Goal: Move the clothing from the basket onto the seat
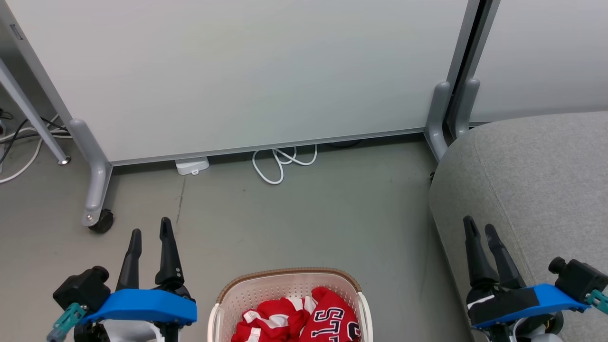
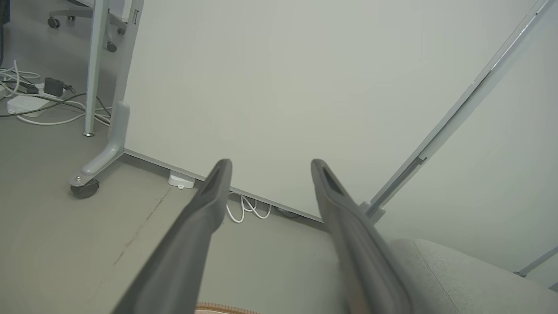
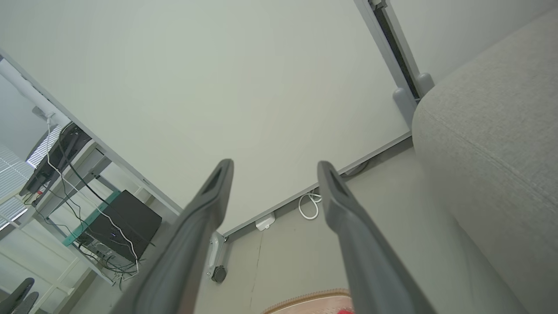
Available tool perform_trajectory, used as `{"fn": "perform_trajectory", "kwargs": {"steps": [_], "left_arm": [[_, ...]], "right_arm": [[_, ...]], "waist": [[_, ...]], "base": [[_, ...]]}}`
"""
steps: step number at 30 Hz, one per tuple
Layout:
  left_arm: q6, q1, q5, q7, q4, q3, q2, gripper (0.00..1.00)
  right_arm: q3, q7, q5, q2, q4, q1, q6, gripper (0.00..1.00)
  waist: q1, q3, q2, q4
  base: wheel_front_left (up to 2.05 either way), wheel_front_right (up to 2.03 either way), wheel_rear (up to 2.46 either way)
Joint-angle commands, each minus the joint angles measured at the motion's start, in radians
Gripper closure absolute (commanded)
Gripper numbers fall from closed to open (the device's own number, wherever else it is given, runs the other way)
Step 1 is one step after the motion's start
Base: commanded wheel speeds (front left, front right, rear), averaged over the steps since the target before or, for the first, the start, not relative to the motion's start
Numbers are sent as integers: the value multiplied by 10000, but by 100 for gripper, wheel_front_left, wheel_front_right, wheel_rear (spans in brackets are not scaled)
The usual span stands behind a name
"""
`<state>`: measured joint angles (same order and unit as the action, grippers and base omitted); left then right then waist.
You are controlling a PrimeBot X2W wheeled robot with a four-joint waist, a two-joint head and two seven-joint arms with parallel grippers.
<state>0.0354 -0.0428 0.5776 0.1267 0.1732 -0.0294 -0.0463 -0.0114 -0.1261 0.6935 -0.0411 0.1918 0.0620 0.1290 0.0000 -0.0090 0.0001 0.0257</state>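
Both pincers stand wide apart and empty, fingers pointing away from the robot: the left gripper [image 1: 151,225] hangs over bare floor [image 1: 304,213] at nine o'clock of the basket [image 1: 289,273], and the right gripper [image 1: 479,223] at three o'clock, by the near edge of the seat [image 1: 536,175]. The clothing [image 1: 304,318] lies heaped in the basket, untouched, with the jersey's block letters showing. Flanking the basket like that looks like a ready stance, I'd say, and with the seat at about two o'clock of the basket the carry should be short.
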Motion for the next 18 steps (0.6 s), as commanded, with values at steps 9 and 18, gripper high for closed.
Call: {"fn": "perform_trajectory", "kwargs": {"steps": [9, 18], "left_arm": [[-160, -4, -1314, 324, 43, -336, -166, 0], [-319, -10, -2251, 548, 152, -630, -253, 0]], "right_arm": [[-215, -330, -1125, -87, -34, 12, 19, 0], [-316, -549, -2013, -95, 37, -5, 20, 0]], "waist": [[0, -29, -1, 35], [0, -43, -1, 86]], "base": [[0, 0, 0], [0, 0, 0]]}}
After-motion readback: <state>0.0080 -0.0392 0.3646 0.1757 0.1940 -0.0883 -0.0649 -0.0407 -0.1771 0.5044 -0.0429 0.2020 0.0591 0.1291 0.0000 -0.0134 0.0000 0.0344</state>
